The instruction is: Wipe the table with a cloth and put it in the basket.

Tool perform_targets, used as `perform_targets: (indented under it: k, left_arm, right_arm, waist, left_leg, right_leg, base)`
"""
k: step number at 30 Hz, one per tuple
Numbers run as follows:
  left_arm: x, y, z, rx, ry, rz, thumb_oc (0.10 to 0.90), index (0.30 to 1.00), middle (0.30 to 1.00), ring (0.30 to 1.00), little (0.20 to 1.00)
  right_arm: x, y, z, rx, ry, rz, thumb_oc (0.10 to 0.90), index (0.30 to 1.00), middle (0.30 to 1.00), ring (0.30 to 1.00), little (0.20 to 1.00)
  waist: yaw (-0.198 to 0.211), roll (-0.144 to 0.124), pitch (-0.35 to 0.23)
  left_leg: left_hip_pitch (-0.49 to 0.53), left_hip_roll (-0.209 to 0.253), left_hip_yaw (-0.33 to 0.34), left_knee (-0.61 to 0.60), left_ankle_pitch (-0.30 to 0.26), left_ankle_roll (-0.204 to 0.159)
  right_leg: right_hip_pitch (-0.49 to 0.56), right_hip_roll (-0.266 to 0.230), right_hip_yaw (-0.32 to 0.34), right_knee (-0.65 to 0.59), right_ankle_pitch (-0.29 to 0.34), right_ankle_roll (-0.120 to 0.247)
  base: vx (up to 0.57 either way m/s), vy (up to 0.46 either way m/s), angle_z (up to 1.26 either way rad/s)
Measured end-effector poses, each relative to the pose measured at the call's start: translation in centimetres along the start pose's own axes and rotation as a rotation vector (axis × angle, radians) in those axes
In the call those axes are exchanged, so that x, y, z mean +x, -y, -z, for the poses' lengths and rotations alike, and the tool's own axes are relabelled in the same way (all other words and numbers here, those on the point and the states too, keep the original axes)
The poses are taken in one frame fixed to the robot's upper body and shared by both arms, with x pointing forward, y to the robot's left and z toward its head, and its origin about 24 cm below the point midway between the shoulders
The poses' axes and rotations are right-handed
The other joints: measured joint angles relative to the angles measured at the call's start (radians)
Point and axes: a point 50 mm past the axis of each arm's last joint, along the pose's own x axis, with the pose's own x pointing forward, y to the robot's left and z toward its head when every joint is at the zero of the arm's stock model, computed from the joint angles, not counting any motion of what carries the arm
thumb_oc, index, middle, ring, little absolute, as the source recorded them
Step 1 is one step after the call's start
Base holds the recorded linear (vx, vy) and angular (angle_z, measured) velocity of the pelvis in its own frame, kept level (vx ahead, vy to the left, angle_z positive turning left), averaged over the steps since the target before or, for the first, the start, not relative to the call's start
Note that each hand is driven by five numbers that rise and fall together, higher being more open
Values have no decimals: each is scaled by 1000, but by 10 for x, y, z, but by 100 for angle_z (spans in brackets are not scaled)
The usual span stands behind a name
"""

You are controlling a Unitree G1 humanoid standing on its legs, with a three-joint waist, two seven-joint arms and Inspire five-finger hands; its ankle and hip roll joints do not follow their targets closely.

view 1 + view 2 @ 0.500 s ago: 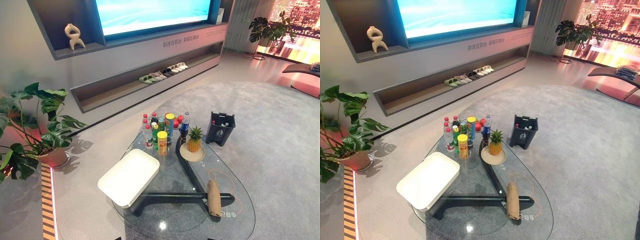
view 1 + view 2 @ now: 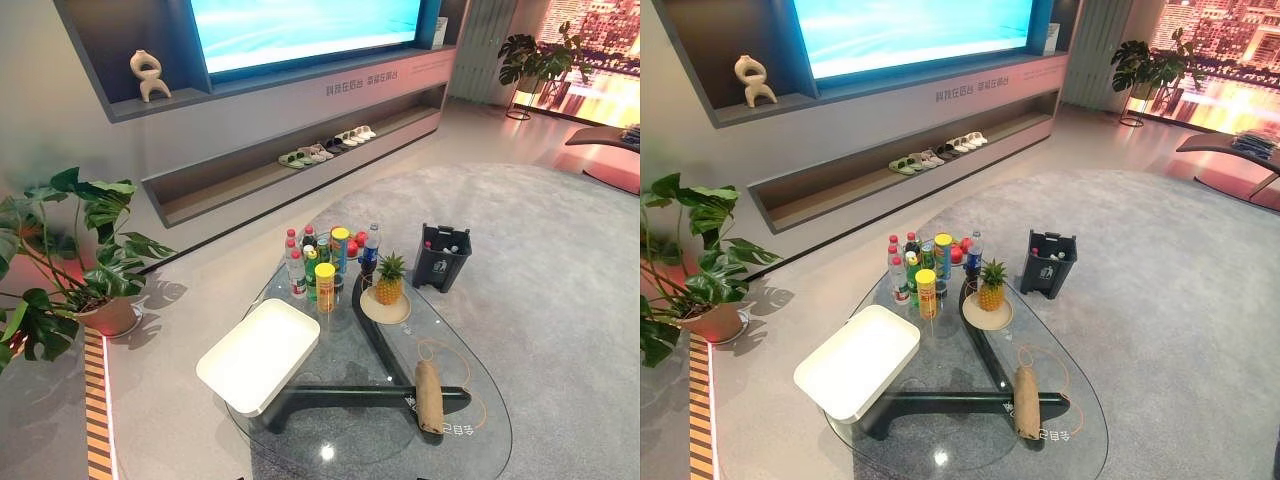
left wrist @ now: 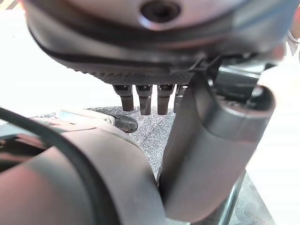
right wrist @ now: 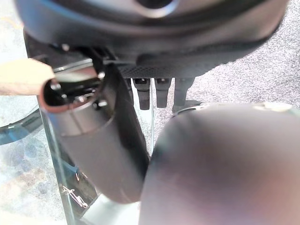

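A tan cloth (image 2: 428,396) lies rolled up on the near right part of the glass table (image 2: 470,440), with a thin orange cord looped around it. Its end also shows in the right wrist view as a tan cloth (image 4: 21,77) just inside the table's edge. A white shallow basket (image 2: 258,353) sits on the table's left side. My left hand (image 3: 143,96) hangs over grey carpet with relaxed fingers and holds nothing. My right hand (image 4: 159,91) hangs beside the table's near edge, fingers straight and holding nothing.
Several bottles and cans (image 2: 320,262) stand at the table's far end beside a pineapple on a plate (image 2: 387,284). A dark bin (image 2: 441,256) stands on the carpet beyond. A potted plant (image 2: 70,250) is at the left, and a low shelf with slippers (image 2: 325,148) runs along the wall.
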Motion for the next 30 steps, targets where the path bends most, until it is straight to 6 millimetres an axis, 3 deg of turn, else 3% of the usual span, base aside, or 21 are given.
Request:
perform_targets:
  k: [21,27,30]
  left_arm:
    - [0,2,-3,3,9,2,800,900,900,900,900]
    - [1,5,-15,7,52,4,800,900,900,900,900]
    - [1,12,-38,16,130,21,800,900,900,900,900]
  right_arm:
    - [-1,3,-9,-4,91,51,800,900,900,900,900]
    - [-4,-2,-31,-5,206,62,800,900,900,900,900]
    - [-14,-13,-71,-3,383,66,800,900,900,900,900]
  waist:
    - [0,0,17]
    - [-1,-3,75]
    - [-7,-10,137]
  left_leg:
    - [-20,3,5,0,0,0]
    - [-74,6,17,22,0,0]
    - [-165,10,18,75,-1,2]
  right_leg:
    - [-25,1,4,4,0,0]
    - [-81,8,9,23,6,1]
    - [-161,8,9,65,12,1]
  base:
    - [-2,-5,0]
    - [-96,-35,-5]
    - [-181,-17,-3]
